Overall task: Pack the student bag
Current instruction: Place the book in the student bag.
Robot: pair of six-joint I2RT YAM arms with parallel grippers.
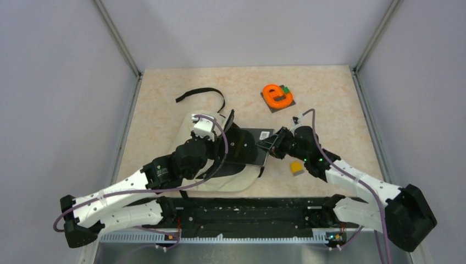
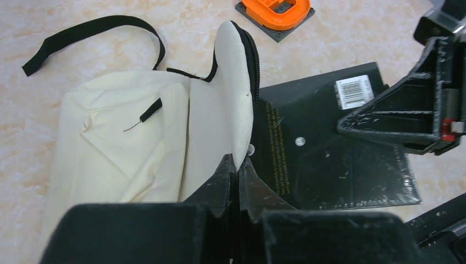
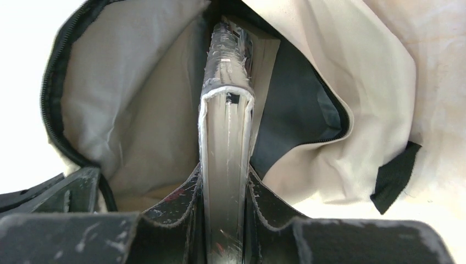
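**Student bag (image 2: 110,137) flat near the table's middle, book at its mouth**

We note the bag lying on the marbled table (image 1: 329,82), just ahead of the left arm, its black strap (image 2: 93,27) trailing loose toward the far side. The left gripper (image 2: 238,165) is pinched tight on the padded, zipper-edged rim of the opening and holds it raised. The right gripper (image 3: 224,181) clamps narrowly on a black book (image 2: 329,148) by its near edge. The book's far end sits inside the opening, against the grey lining, while its barcoded part is held up outside above the table. We see an orange piece on a grey plate (image 1: 276,95) farther back, well apart from the bag. A small yellow block (image 1: 297,167) lies just beside the right arm.
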